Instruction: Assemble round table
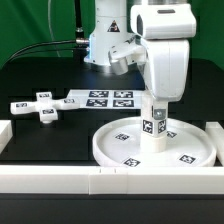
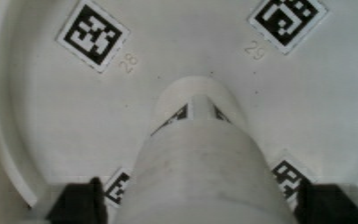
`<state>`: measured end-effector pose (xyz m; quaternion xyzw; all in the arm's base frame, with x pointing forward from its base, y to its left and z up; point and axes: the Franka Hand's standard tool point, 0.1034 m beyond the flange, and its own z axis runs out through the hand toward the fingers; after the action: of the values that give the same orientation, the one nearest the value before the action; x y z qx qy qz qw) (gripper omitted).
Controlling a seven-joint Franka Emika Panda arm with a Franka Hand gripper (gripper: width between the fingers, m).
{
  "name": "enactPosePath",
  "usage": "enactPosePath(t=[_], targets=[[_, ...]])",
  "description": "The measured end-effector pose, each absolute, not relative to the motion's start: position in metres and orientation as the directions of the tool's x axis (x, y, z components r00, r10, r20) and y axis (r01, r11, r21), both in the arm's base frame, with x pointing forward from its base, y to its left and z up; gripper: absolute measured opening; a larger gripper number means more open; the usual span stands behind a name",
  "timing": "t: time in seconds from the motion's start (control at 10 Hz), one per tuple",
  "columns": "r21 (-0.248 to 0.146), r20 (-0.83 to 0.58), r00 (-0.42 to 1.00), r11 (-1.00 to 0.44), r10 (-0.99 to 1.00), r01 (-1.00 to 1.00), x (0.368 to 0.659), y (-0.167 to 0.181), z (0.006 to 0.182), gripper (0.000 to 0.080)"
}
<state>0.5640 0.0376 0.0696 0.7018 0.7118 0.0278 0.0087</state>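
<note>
The large rimmed round disc (image 1: 150, 146) lies flat on the table at the exterior view's right, tags on its face. The short thick cylinder post (image 1: 156, 127) stands upright on the disc's middle. My gripper (image 1: 157, 102) comes straight down over it and is closing around the post's upper end. In the wrist view the post (image 2: 197, 150) runs between my two dark fingertips (image 2: 83, 197), with the disc (image 2: 176, 45) beneath it. The small cross-shaped piece (image 1: 40, 106) lies on the table at the exterior view's left, apart from the gripper.
The marker board (image 1: 100, 99) lies behind the disc near the table's middle. Long white border bars (image 1: 100, 181) run along the front edge, with short ends at both sides. The arm's base (image 1: 105, 35) stands at the back.
</note>
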Motion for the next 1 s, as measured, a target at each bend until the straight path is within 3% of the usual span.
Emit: enactPosePath(t=[0.5, 0.7, 1.0], targets=[[0.049, 0.027, 0.017, -0.018, 0.999, 0.999, 0.5635, 0.0371, 0.0696, 0.0406], [0.03, 0.04, 0.301, -0.302, 0.953, 0.953, 0.563, 0.0392, 0.0692, 0.0406], [0.019, 0.045, 0.486, -0.487, 0.873, 0.873, 0.5632, 0.0391, 0.069, 0.0406]])
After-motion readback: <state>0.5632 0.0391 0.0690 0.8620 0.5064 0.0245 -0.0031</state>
